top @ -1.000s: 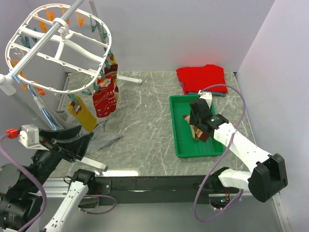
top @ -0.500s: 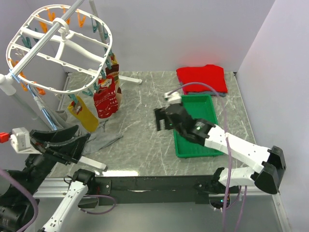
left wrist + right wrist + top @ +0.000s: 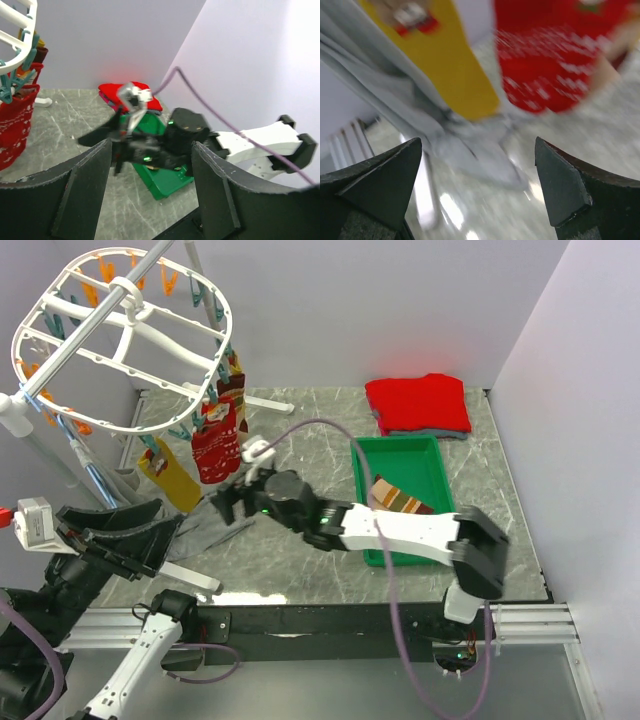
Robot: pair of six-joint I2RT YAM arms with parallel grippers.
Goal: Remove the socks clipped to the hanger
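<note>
The socks [image 3: 215, 445] are clipped under the hanger [image 3: 120, 330] at the far left. Likely soft, light and limp, they are best pinched near the top edge. The right gripper [image 3: 477, 165] is held with jaws apart near them; the left gripper [image 3: 150, 150] is likewise spread.

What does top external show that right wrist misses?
Only top external: the white oval plastic hanger overhead, the green rectangular tray with a striped sock lying in it, the folded red garment, and the right gripper seen from outside, close to the hanging socks. Only right wrist: a blurred close-up past that gripper's spread fingers, with nothing between them. Both: the mustard-yellow sock, the red sock with white pattern and the grey marble table.
</note>
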